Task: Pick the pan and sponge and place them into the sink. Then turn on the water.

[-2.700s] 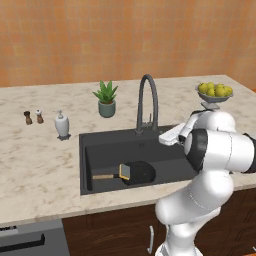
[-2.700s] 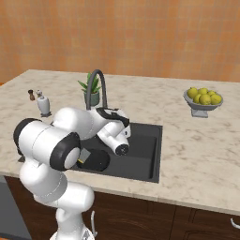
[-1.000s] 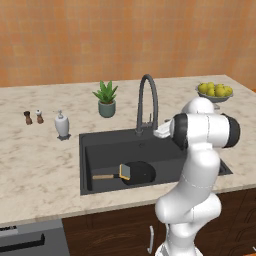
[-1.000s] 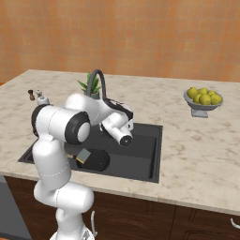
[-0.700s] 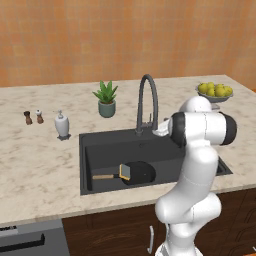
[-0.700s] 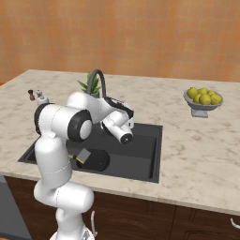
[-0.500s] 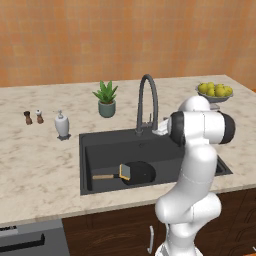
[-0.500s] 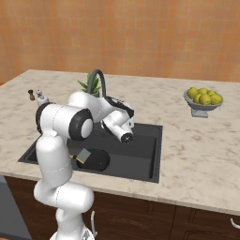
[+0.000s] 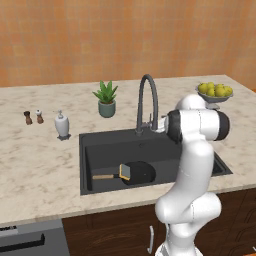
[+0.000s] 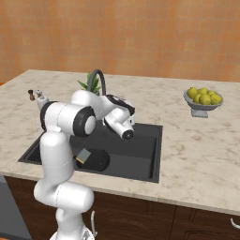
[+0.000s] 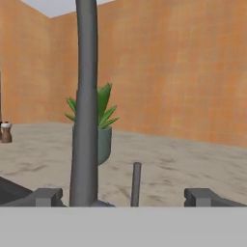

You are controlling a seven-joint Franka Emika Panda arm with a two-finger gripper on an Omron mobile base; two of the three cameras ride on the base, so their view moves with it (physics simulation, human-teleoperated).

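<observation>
The black pan (image 9: 139,172) lies in the dark sink (image 9: 167,150) with its wooden handle pointing left. The yellow sponge (image 9: 124,172) rests on the pan's rim where the handle joins. From the right, the pan (image 10: 97,160) and sponge (image 10: 83,156) sit at the left of the sink (image 10: 140,151). My gripper (image 9: 158,123) is held level at the foot of the arched faucet (image 9: 148,101). In the hand view the gripper (image 11: 124,198) is open, with the faucet column (image 11: 86,106) and its thin lever (image 11: 137,183) standing between the fingertips (image 11: 202,197). No water is in view.
A potted plant (image 9: 106,98) stands behind the sink. A soap dispenser (image 9: 62,125) and two small shakers (image 9: 33,117) are on the counter at the left. A bowl of lemons (image 9: 215,92) sits at the back right.
The arm has swung from over the basin towards the faucet's foot. Over the last second the hand has only edged closer. Pan and sponge have stayed put.
</observation>
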